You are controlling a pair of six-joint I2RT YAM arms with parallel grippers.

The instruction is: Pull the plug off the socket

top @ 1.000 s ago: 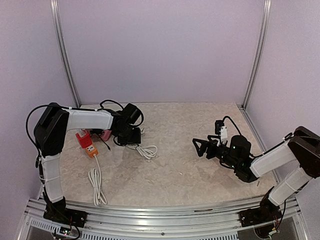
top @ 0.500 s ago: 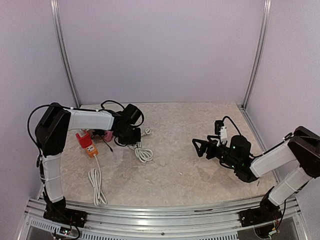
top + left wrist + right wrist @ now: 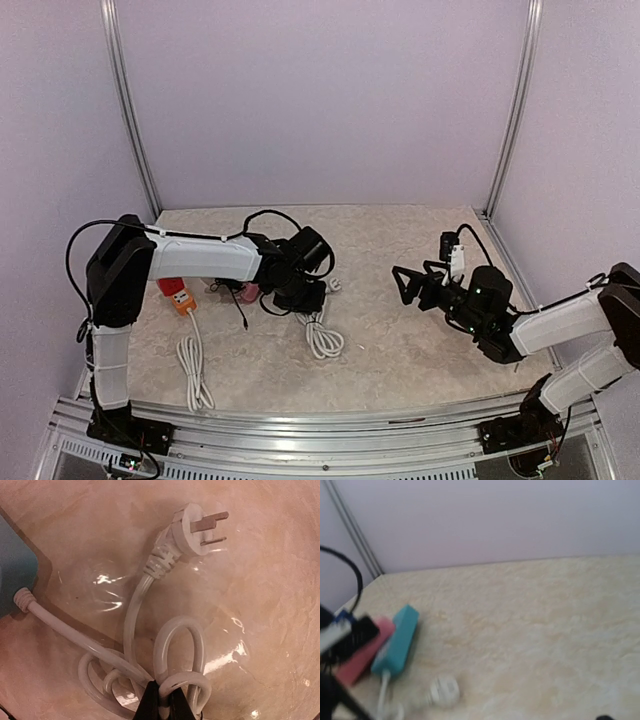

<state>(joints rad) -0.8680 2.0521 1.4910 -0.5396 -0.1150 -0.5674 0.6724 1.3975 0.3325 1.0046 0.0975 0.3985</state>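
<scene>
left gripper (image 3: 161,702) pinching coiled white cord (image 3: 131,620) | white plug (image 3: 192,527) lying loose (pins bare), apart from teal socket block (image 3: 14,575) | right gripper (image 3: 406,286) hanging, jaws spread wide

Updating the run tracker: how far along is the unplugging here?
Not done, it seems: the black-corded plug is still in the socket block; only the white one lies on the table with bare prongs, plugged into nothing. In hand: the left gripper is shut on a loop of the white cord. Left: probably letting go, then pulling out the black-corded plug. The right gripper hangs open, holding nothing.

White plug (image 3: 192,527) lies flat, unplugged (prongs bare), its cord (image 3: 132,615) looped
</scene>
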